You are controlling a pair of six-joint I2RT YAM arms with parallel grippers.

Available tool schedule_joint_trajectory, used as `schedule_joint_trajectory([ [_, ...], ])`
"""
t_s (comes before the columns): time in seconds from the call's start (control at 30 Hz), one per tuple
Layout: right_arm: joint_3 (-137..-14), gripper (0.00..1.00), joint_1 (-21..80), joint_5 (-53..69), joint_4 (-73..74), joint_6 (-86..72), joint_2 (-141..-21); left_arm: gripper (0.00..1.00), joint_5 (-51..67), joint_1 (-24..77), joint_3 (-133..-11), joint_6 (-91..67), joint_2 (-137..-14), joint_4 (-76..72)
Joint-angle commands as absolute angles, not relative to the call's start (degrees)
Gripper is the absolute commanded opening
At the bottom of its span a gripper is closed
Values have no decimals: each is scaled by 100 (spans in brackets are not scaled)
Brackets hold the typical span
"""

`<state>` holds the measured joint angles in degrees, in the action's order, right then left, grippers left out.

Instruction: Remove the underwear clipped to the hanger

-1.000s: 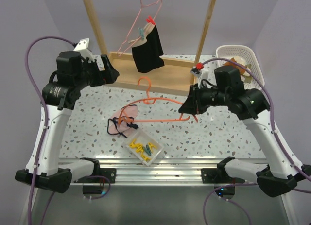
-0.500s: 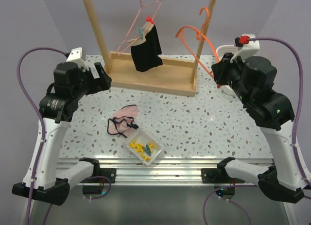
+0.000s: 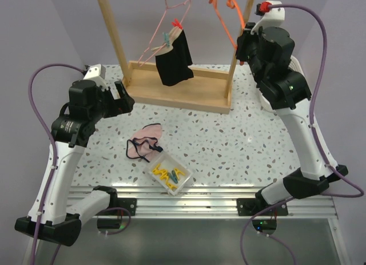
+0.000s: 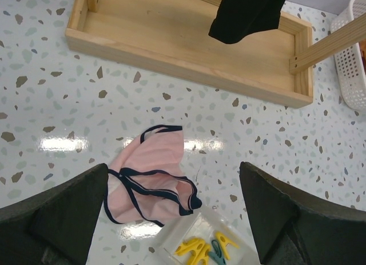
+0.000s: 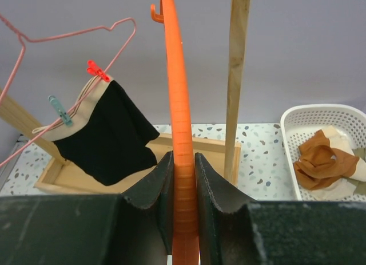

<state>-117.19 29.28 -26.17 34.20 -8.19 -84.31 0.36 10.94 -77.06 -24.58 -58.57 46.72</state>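
Nearest to the arm bases, a clear box (image 3: 170,174) with yellow and green clips is seen on the speckled bench (image 3: 246,145). Just beside it, a little farther, the pink underwear (image 3: 146,140) with navy trim is lying crumpled on the bench, free of any hanger. Above the left part of the bench the left fingers (image 4: 57,213) are spread fully apart and nothing is held between them; in the left wrist view the pink underwear is seen below the gap. Behind this a wooden frame (image 3: 182,93) is standing, with a tray-like base and two upright posts. Between the posts the black underwear (image 5: 106,133) with a beige waistband is hanging from a thin pink hanger (image 5: 68,33), to which it is fastened by a red clip (image 5: 98,71) and a blue clip (image 5: 59,109). High up by the right post the right fingers (image 5: 151,210) are closed tightly on an orange hanger (image 5: 178,105), whose bar is gripped between them. Whether its hook rests on the top rail cannot be told. At the far right a white basket (image 5: 289,142) holding a brown cloth (image 5: 320,159) is seen.
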Motion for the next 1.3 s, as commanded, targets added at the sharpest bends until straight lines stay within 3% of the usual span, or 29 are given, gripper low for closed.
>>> schedule_joint_trajectory([
  [0.0, -12504, 0, 2900, -2953, 3452, -1062, -8909, 100, 105, 1072, -7647, -2558, -5731, 4359],
  [0.13, -13104, 0, 2883, -2883, 4095, -1335, -9255, 100, 79, 1072, -7638, -2540, -5704, 4447],
  [0.57, -12902, 0, 2857, -2901, 4939, -1627, -9421, 100, 220, 1081, -7479, -2540, -5722, 4272],
  [0.6, -12981, 6, 2839, -2874, 4983, -1591, -9483, 100, 228, 1072, -7497, -2540, -5730, 4280],
  [0.63, -13051, 26, 2821, -2839, 5027, -1582, -9536, 100, 211, 1072, -7506, -2531, -5739, 4298],
  [0.7, -13114, 34, 2813, -2708, 5045, -1582, -9501, 100, 193, 1072, -7541, -2531, -5713, 4315],
  [0.73, -13044, 49, 2821, -2620, 4975, -1582, -9414, 100, 159, 1072, -7550, -2523, -5695, 4324],
  [0.83, -12561, 68, 2821, -2339, 4711, -1608, -8949, 100, 97, 1072, -7559, -2522, -5660, 4324],
  [0.9, -12218, 98, 2821, -2128, 4833, -1600, -8589, 100, 44, 1072, -7567, -2522, -5678, 4333],
  [1.13, -10497, 98, 2830, -1057, 5589, -1503, -7377, 100, -149, 1072, -7480, -2619, -5757, 4280],
  [1.27, -8537, 98, 3250, -44, 5188, -1766, -6882, 100, -439, 1072, -7383, -2724, -5792, 4298],
])
